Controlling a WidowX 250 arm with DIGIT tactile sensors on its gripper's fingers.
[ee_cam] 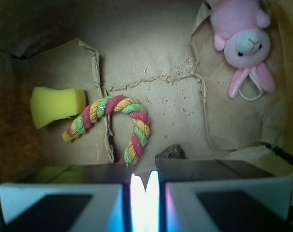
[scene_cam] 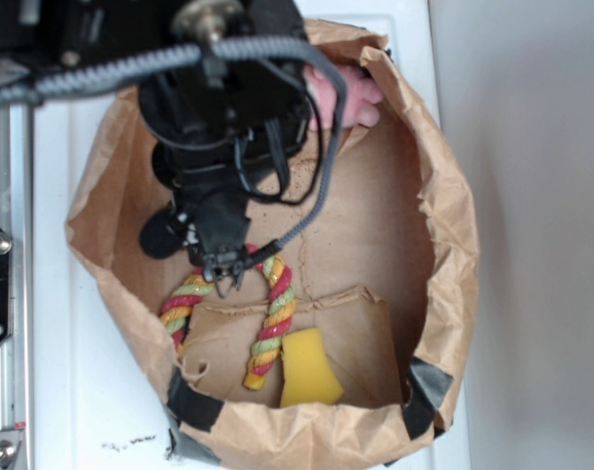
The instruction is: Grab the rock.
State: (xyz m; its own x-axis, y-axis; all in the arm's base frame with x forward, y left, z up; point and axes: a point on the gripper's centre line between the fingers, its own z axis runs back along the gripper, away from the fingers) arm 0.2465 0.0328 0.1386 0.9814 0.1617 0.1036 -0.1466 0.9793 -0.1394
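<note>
Gripper (ee_cam: 144, 186): jaws nearly closed, empty. Rock (ee_cam: 170, 152): just ahead, beside rope toy (ee_cam: 118, 121). Sponge (ee_cam: 55, 105), pink bunny (ee_cam: 244, 43): farther off, inside paper bag (scene_cam: 443, 245).

A white surface (scene_cam: 62, 294) lies under everything, and it looks like painted metal or board. On its left edge a grey metal rail (scene_cam: 5, 323) runs from top to bottom, with round bolts on it. Near the lower edge there are some small black marks (scene_cam: 130, 446) on the white. On the right side a plain pale grey area (scene_cam: 541, 235) fills the picture; I cannot tell if it is a wall or a floor. The light is soft and even, with no hard shadows outside.
</note>
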